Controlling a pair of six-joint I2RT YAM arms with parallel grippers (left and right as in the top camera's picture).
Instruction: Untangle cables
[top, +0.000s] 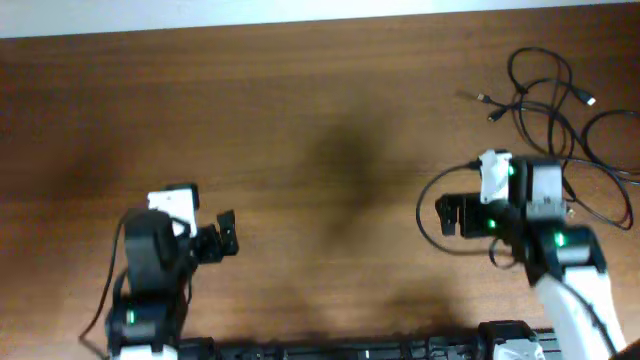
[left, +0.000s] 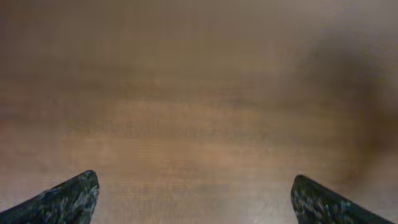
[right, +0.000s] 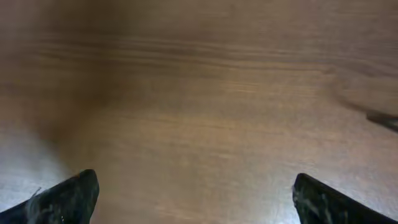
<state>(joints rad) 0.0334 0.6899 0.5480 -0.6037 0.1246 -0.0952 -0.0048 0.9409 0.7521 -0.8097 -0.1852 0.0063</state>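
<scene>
We see a brown wooden table with an arm at each end of its near edge. The left end effector and the right end effector are both released, fingers spread wide over bare wood with nothing between them. The cables lie in a loose black tangle by the far right corner, just beyond the right arm.

The cables ran off the right edge, and the right arm hid some. Both wrist views were blurry, with the fingers cut off.
</scene>
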